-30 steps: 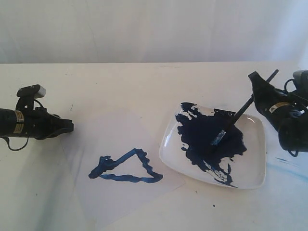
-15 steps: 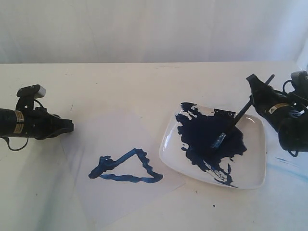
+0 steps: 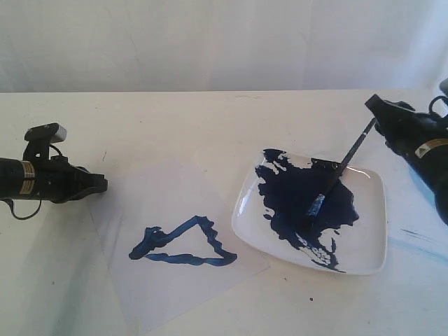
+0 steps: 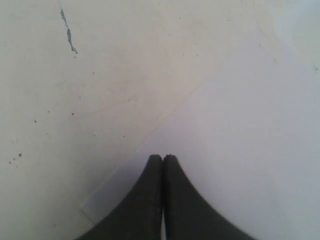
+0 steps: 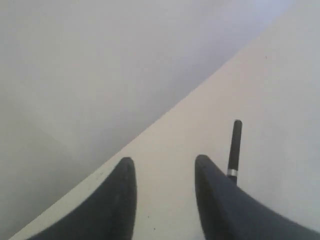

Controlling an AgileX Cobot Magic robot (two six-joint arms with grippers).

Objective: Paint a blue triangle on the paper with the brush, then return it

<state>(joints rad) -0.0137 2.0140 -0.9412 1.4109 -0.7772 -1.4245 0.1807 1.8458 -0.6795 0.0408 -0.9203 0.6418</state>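
Brush (image 3: 343, 168) resting on plate (image 3: 365, 234), right claw (image 5: 164, 161) apart and empty beside its handle, left claw (image 4: 163, 158) pressed together.

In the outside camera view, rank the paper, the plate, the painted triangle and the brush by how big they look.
1. paper
2. plate
3. blue triangle
4. brush, by far the thinnest, though its length looks about equal to the triangle's width, so by span alone those two tie.

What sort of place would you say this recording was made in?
Probably a robot lab bench for painting trials: a plain white table against a bare white backdrop, a left arm and right arm at its sides, a paper bearing a blue triangle, and a paint-smeared plate with the brush.
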